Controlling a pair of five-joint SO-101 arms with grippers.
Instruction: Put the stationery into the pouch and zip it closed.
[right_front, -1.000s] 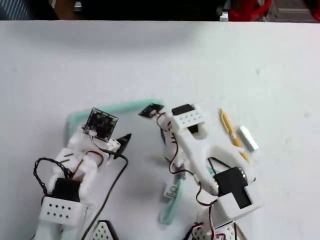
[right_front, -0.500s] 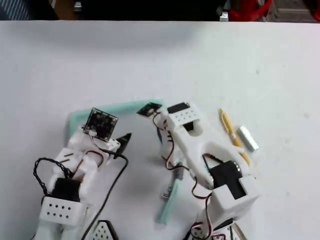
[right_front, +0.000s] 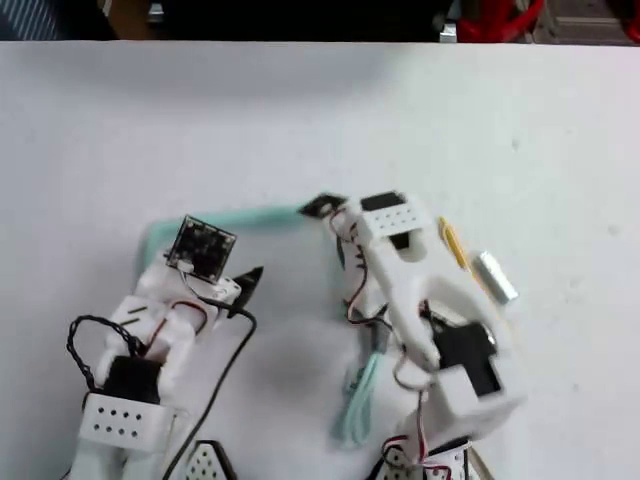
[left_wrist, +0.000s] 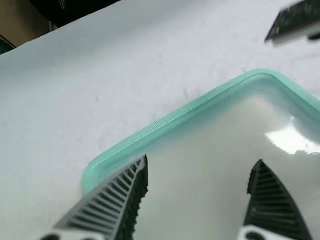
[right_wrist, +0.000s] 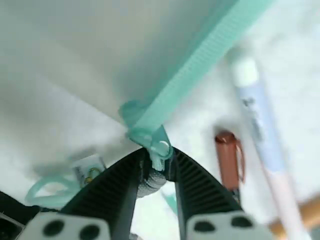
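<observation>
The pouch (left_wrist: 235, 150) is translucent white with a teal zipper edge (right_front: 250, 217) and lies flat at the table's left middle. My left gripper (left_wrist: 195, 200) hovers open just above it, near a corner, with nothing between its fingers. My right gripper (right_wrist: 156, 167) is shut on the teal zipper pull (right_wrist: 159, 149) at the end of the zipper tape (right_wrist: 200, 65). Beside it lie a pale blue pen (right_wrist: 257, 120) and a copper-coloured pen (right_wrist: 229, 161). A yellow pen (right_front: 453, 247) and a small silver piece (right_front: 495, 277) lie right of the right arm (right_front: 410, 280).
A teal strap (right_front: 358, 400) trails on the table under the right arm, with a small tag (right_wrist: 87, 167) nearby. The left arm (right_front: 150, 330) sits at the lower left with loose black cable (right_front: 225, 370). Open table stretches across the back and right.
The right arm has shifted rightward and slightly away with the zipper pull held, and the teal strap below it has swung right. The left arm has stayed put.
</observation>
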